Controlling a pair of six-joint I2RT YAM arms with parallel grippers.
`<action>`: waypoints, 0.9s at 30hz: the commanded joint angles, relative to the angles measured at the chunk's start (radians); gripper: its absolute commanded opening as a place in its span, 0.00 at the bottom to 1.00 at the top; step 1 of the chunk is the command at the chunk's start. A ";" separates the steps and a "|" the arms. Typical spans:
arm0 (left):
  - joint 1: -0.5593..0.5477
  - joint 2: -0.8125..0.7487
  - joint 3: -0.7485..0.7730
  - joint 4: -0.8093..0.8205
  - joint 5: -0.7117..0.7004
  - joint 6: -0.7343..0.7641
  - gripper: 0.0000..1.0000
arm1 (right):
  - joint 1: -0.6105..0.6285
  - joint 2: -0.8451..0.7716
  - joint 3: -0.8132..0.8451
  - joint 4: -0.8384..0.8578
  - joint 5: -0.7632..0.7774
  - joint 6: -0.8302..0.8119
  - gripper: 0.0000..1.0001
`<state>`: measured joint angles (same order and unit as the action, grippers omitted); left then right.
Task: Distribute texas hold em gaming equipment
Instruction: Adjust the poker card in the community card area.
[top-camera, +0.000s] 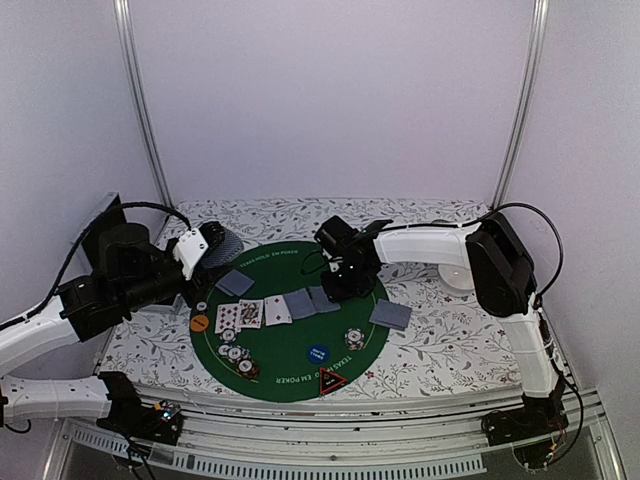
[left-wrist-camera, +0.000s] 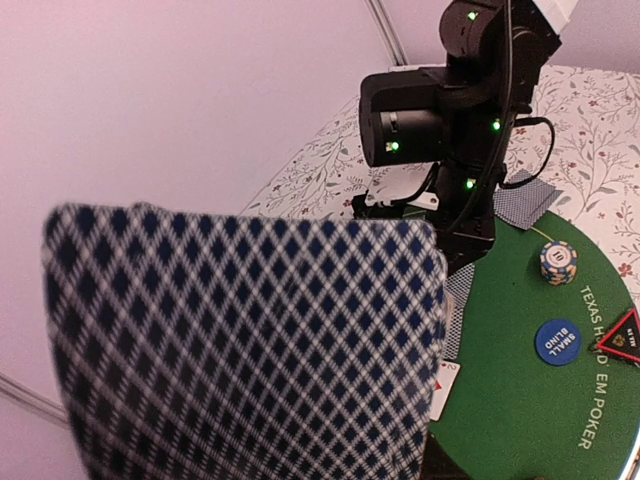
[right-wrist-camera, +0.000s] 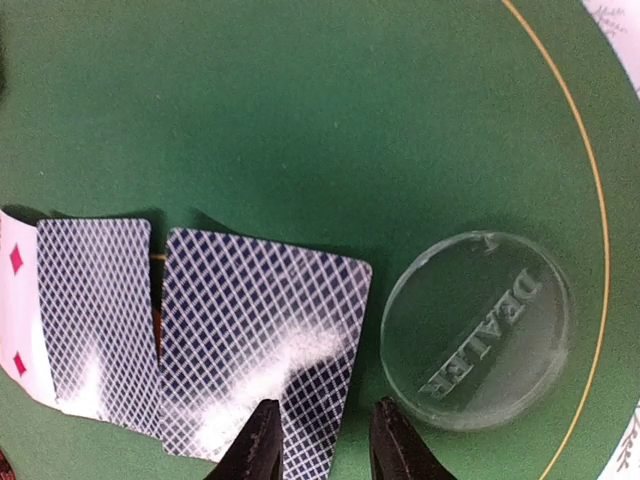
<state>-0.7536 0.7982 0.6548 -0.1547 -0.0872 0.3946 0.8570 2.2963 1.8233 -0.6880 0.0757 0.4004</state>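
Nine cards lie flat: six face-down cards with blue-checked backs and three face-up cards; one orange button; one blue button; one red-black triangle marker; one clear disc stamped DEALER; several striped chip stacks. The right gripper has its fingers a narrow gap apart with nothing between them, over the near edge of a face-down card on the green mat; whether they touch it I cannot tell; a second face-down card lies just beside on one side, the disc just beside on the other. The left gripper is closed on held cards — their number unclear — raised, well apart from the right gripper.
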 joint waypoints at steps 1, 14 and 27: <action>0.002 -0.005 -0.012 0.027 0.014 0.006 0.39 | -0.009 -0.012 -0.046 -0.029 -0.061 0.052 0.33; 0.002 -0.006 -0.015 0.025 0.012 0.010 0.39 | -0.009 0.026 -0.013 -0.020 -0.066 0.041 0.03; 0.002 -0.015 -0.015 0.026 0.015 0.009 0.39 | -0.017 0.041 0.080 -0.024 0.044 -0.090 0.02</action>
<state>-0.7536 0.7979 0.6544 -0.1547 -0.0822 0.3962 0.8440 2.3062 1.8538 -0.7029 0.0814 0.3668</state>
